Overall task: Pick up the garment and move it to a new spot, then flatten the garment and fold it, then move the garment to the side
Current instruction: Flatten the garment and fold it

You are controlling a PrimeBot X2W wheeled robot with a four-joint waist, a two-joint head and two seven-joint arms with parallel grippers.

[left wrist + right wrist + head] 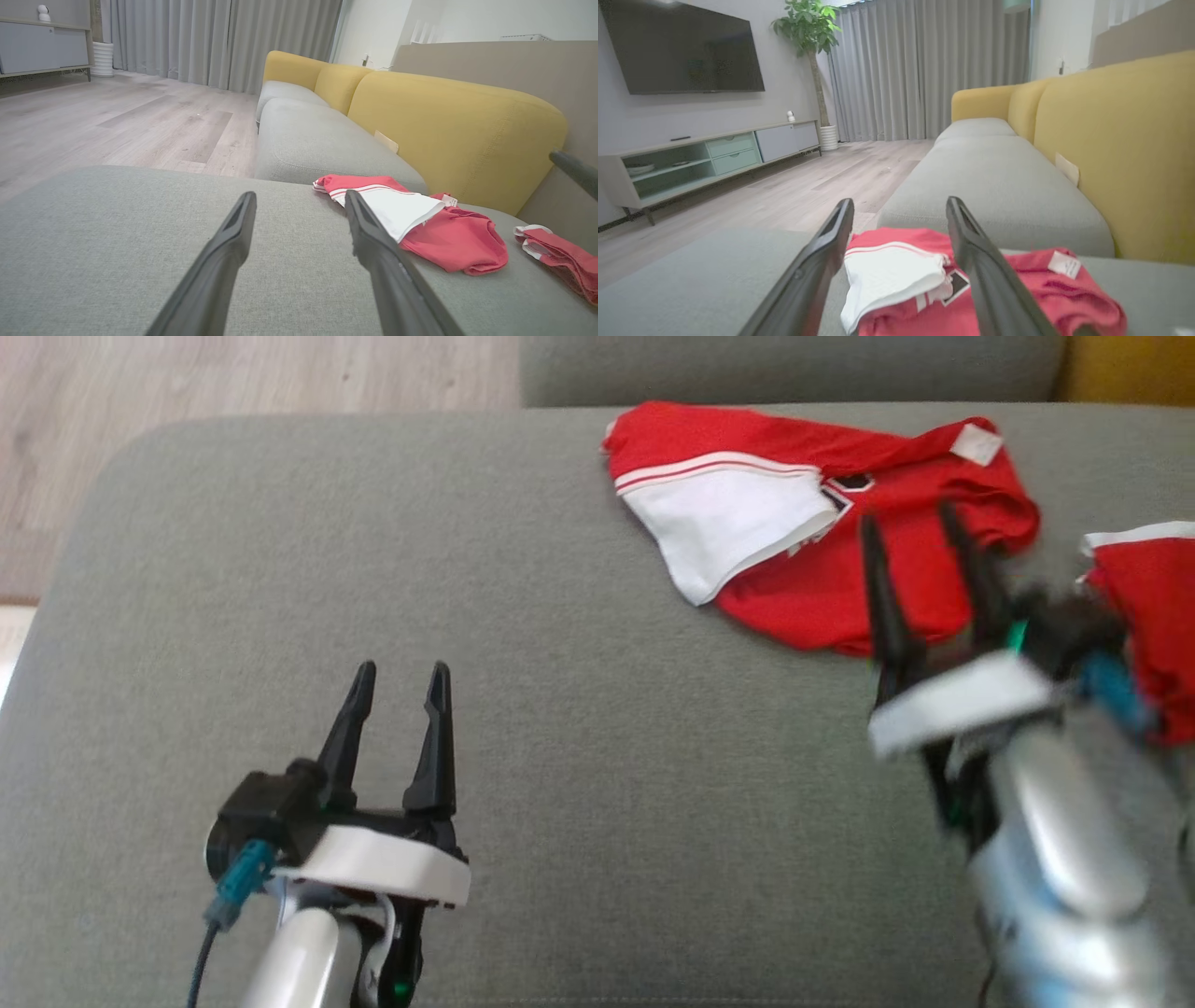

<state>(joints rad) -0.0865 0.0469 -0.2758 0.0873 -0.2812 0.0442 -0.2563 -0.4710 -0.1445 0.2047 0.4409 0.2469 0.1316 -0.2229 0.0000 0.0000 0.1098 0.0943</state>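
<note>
A: Where does the garment lie?

B: The crumpled red jersey garment (803, 602) lies on the far right part of the grey fabric sofa cushion (560, 728), close to its far edge. Its long axis runs left to right. The broad white panel (728, 518) is at the left end and a small white label (976, 443) at the right end.

A: And the hands?

B: The left gripper (402, 668) sits near and left over bare cushion, its two dark fingers apart with nothing between them. The garment lies far and to the right of it, well apart. The right gripper (908, 515) is blurred in the head view, but its fingers stand apart and hold nothing. In that view their tips overlap the right half of the garment. They do not touch the cloth.

A: So which arm takes it?

B: The right one, I judge, since it is much the nearer. Its wrist view has the garment just ahead and below, between the fingers. The fingers point across the long axis, so a reach forward and down would meet the near edge about mid-length.

A: Anything to watch?

B: A second red cloth with white trim (1144, 616) lies at the right edge, just beside the right wrist and apart from the first. A grip should gather one garment only.
</note>
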